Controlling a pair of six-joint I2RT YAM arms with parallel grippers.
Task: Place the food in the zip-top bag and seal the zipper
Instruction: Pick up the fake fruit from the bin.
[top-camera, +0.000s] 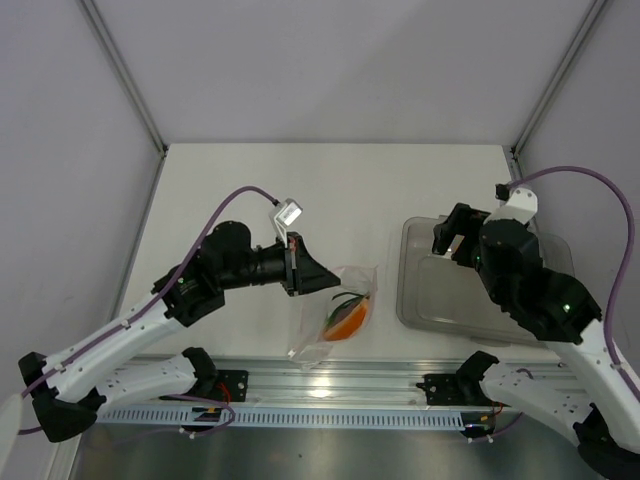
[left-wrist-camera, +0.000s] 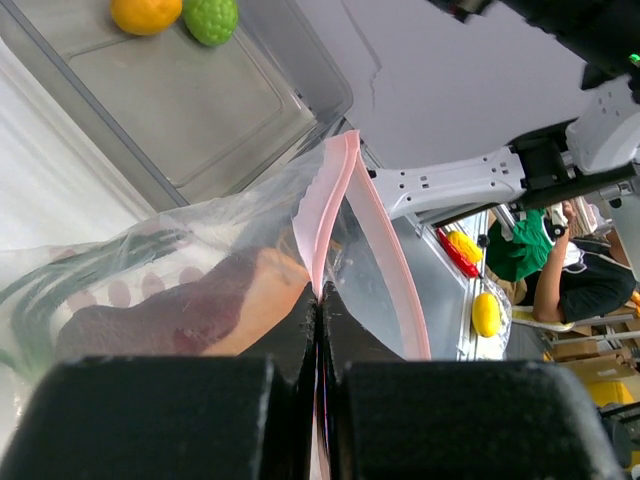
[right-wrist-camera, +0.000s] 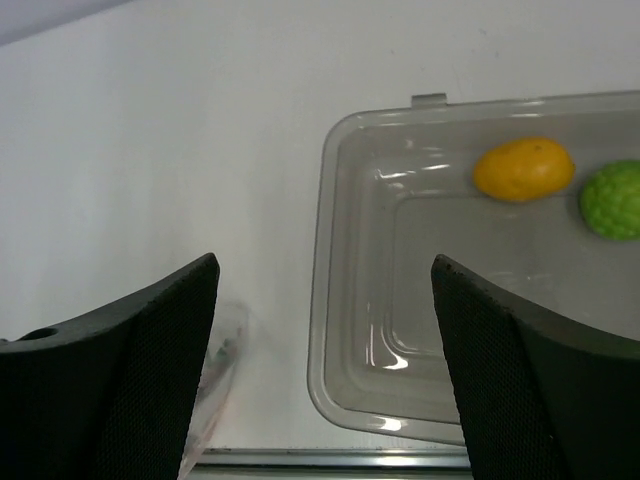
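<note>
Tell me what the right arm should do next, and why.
Probably move the open right gripper over the yellow fruit in the tray and lower onto it. It and the green fruit are still outside the bag. The left gripper pinches the pink edge, holding the mouth agape, and a slice is already inside.

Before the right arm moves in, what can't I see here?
- Top view: yellow-orange fruit and green fruit in the tray, covered by the right arm.
- Right wrist: green fruit cut by the right edge; zip-top bag mostly behind a finger.
- Left wrist: zipper's lower end, behind the shut left hand.
</note>
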